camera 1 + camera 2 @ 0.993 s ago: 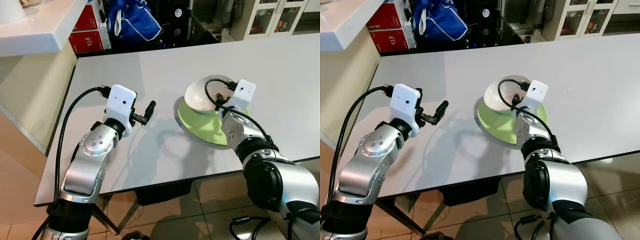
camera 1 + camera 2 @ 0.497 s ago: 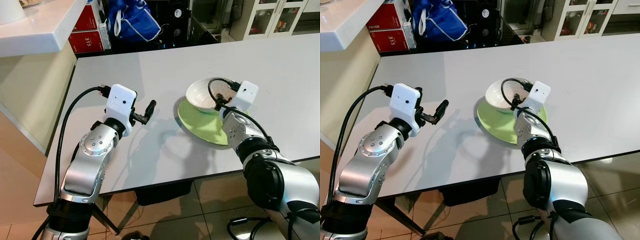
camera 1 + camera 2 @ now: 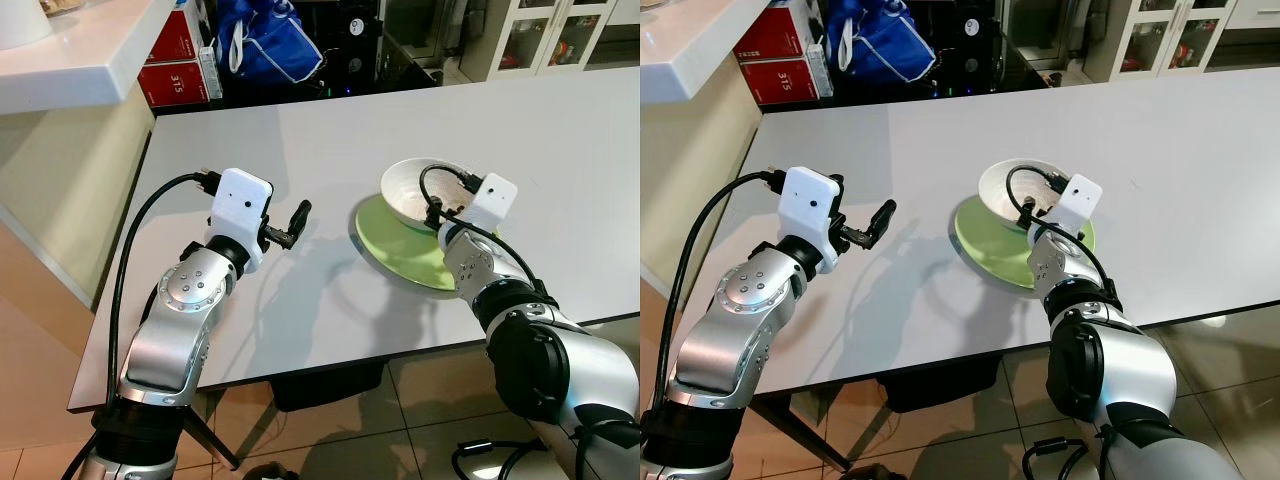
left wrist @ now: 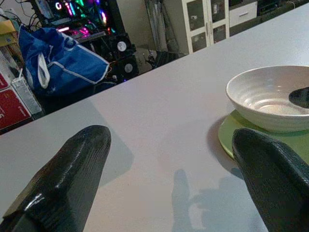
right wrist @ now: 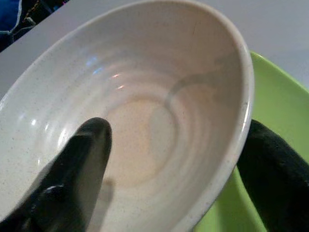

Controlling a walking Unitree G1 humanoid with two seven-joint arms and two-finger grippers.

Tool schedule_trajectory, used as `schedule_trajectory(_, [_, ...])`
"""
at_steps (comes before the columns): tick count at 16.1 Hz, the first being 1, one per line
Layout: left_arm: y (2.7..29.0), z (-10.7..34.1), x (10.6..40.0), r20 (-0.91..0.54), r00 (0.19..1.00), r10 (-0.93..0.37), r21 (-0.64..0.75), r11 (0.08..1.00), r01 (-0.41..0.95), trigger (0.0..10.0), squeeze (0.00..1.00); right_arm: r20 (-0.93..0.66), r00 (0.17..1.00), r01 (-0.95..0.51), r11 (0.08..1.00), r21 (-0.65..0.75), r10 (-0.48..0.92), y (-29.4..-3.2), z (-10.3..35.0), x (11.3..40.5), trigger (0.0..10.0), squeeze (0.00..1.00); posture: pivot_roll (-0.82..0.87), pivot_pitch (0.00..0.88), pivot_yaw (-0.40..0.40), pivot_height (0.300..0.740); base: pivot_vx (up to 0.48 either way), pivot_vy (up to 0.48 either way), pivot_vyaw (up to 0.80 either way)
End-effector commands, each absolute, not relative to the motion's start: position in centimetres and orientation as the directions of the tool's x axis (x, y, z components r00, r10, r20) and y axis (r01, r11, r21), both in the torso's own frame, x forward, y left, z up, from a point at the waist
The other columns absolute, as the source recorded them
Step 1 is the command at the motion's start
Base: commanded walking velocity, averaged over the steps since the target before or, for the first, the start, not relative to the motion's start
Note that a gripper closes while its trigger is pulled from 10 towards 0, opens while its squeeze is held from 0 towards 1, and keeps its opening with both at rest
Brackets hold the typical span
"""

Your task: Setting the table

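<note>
We see a white bowl (image 3: 420, 190) resting on a green plate (image 3: 400, 250) on the grey desk (image 3: 560, 130), a little to the right of the desk's middle. The bowl sits on the plate's far half, toward 12 o'clock from the plate's centre, so most of the bare green shows at 6 and 7 o'clock. It is round, so we can name no long axis; its mouth faces upward. Whether it sits quite level or slightly tipped we cannot tell.

Our right pincer (image 5: 164, 169) straddles the bowl's near rim: one black finger (image 5: 77, 164) lies inside against the pale inner wall, and the other finger (image 5: 277, 169) is outside, over the green plate. The rim runs between them, and the fingers stand open around it. In the head views the right wrist's white camera block (image 3: 487, 200) sits at about 3 o'clock of the bowl.

Our left pincer (image 3: 290, 225) hangs above the desk, well apart from the plate at its 9 o'clock, pointing toward the desk's far edge. Its fingers (image 4: 63, 179) stand wide apart with nothing between them, and they throw a shadow on the desk.

Beyond the desk's far edge, at 11 o'clock, lie a blue bag (image 3: 265, 45) and red boxes (image 3: 180, 60). Glass-fronted cabinets (image 3: 540, 35) stand at 1 o'clock.
</note>
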State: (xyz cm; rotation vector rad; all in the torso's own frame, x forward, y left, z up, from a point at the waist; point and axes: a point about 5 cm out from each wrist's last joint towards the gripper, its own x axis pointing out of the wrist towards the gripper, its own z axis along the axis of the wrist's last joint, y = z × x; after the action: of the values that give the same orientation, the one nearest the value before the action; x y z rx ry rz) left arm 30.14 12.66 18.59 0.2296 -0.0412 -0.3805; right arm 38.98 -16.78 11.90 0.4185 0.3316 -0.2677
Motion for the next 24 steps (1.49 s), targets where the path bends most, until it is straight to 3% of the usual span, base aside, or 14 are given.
schedule_trajectory(1, [12.6,19.1,30.1,0.009,0.926,-0.379,0.251,0.897,0.364,10.0,0.00,-0.395,0.899,0.339,0.872,0.354,-0.189,-16.7,11.3,38.7,10.0,1.00,0.17,0.000,0.059,0.740,0.000,0.000,0.00])
schedule_trajectory(10, [12.5,19.2,30.3,0.011,0.924,-0.381,0.249,0.896,0.367,10.0,0.00,-0.420,0.878,0.378,0.871,0.313,-0.230,-16.5,11.0,38.5,10.0,1.00,0.16,0.000,0.051,0.740,0.000,0.000,0.00])
schedule_trajectory(17, [12.0,19.3,30.8,0.029,0.921,-0.390,0.244,0.896,0.371,10.0,0.00,-0.294,0.917,0.341,0.912,0.227,-0.269,-16.8,13.3,39.4,10.0,1.00,0.13,0.000,0.050,0.740,0.000,0.000,0.00])
schedule_trajectory(18, [12.1,19.4,30.8,0.031,0.921,-0.389,0.244,0.896,0.370,10.0,0.00,-0.263,0.925,0.334,0.918,0.213,-0.276,-16.8,13.9,39.6,10.0,0.00,0.14,0.000,0.046,0.740,0.000,0.000,0.00])
schedule_trajectory(24, [12.2,19.3,31.0,0.032,0.923,-0.384,0.239,0.899,0.366,10.0,0.00,-0.228,0.921,0.362,0.911,0.197,-0.317,-17.0,14.3,39.5,10.0,0.00,0.13,0.000,0.043,0.740,0.000,0.000,0.00])
